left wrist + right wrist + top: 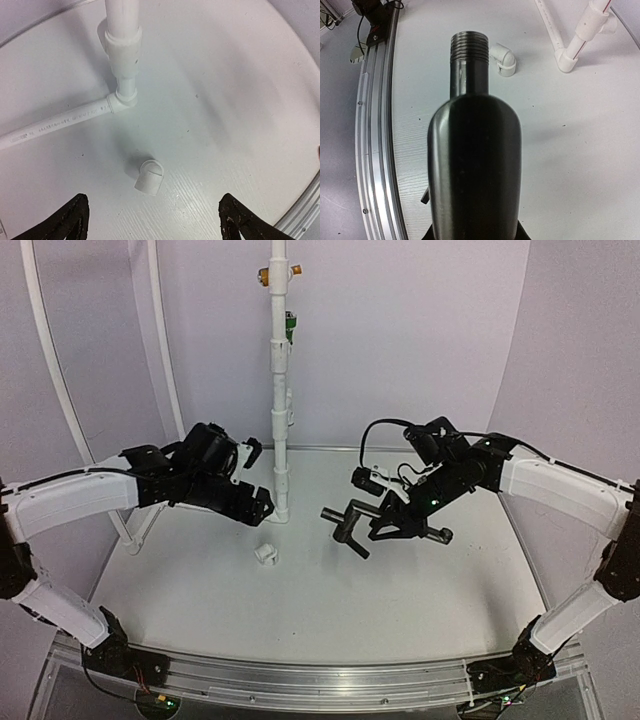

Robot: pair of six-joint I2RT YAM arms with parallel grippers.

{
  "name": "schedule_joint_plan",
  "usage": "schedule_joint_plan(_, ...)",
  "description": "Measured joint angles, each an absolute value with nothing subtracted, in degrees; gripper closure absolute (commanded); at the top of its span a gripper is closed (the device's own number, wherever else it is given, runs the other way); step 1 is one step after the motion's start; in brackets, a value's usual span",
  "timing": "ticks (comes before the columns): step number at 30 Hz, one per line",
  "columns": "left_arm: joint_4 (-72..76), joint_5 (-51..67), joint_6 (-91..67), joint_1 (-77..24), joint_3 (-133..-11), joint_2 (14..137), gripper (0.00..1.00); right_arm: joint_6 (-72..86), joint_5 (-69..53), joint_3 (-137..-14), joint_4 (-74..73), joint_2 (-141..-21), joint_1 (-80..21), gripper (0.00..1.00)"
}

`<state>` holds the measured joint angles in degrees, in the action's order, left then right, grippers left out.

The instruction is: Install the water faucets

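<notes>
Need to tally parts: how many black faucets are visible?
1. The black faucet is held in the right gripper, right of the white pipe. Others may be hidden.

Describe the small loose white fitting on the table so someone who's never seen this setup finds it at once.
Find the tall white pipe standing on the table. Just in front of its foot, toward the arm bases, lies a small white elbow fitting. Unlike the fittings joined into the pipe it lies loose, and it is white where the nearby faucet is black.
</notes>
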<state>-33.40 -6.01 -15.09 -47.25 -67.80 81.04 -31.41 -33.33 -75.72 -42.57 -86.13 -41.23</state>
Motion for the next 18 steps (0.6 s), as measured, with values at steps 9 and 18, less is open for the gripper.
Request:
schedule_joint_plan(9,-47.62,-2.25,-13.09,-45.7,-80.9,100.64,0.27,-31.48,-31.88,-75.72,-46.6,-86.13,-41.23,1.0)
schedule_joint_plan(18,-52.54,3.93,-8.71,-44.54,-84.01,108.18,0.36,-32.1,-32.55,-75.72,-50.25,-86.58,-41.23,1.0)
